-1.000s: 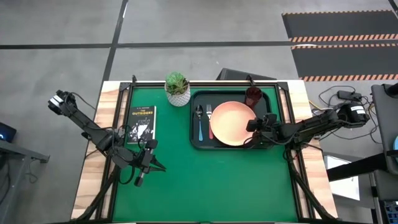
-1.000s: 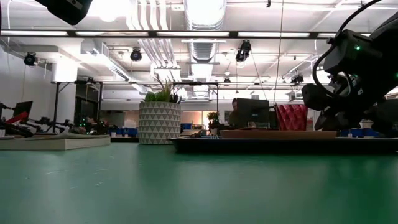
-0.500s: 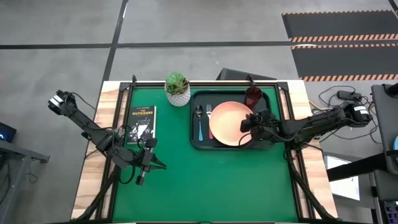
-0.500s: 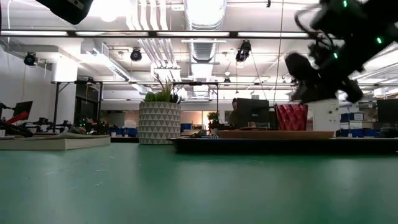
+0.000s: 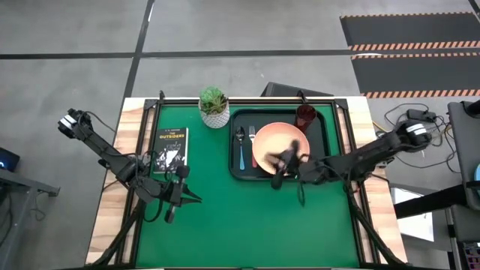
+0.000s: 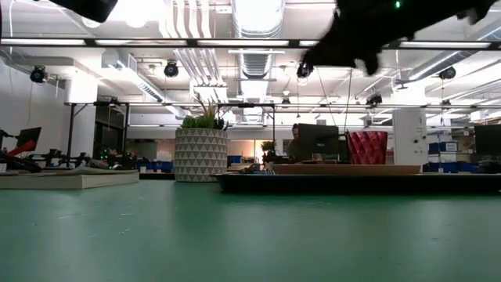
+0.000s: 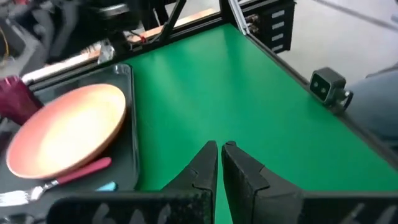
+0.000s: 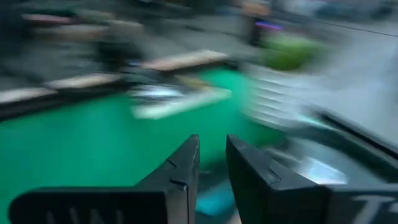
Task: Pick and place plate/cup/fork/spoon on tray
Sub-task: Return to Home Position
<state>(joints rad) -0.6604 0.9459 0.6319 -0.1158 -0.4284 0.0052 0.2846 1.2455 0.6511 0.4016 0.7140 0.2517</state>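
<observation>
The salmon-orange plate (image 5: 274,142) lies flat in the black tray (image 5: 234,171), with the maroon cup (image 5: 305,116) standing at the tray's far right corner. The pink-handled fork (image 5: 253,136) and the blue-handled spoon (image 5: 241,144) lie side by side in the tray's left part. My right gripper (image 5: 279,166) hangs blurred above the plate's near edge, empty, with its fingers (image 8: 186,168) almost together. My left gripper (image 7: 219,147) is shut and empty over the green mat, left of the tray. The plate (image 7: 68,127) and the cup (image 7: 15,102) also show in the left wrist view.
A white pot with a green plant (image 5: 214,105) stands at the tray's far left corner. A black book (image 5: 171,150) lies near the table's left edge. Bare green mat (image 5: 247,225) stretches across the near half of the table.
My right gripper has risen from the plate's right rim and swung toward the table's left and near edge, passing over the plate. The plate has stayed on the tray.
</observation>
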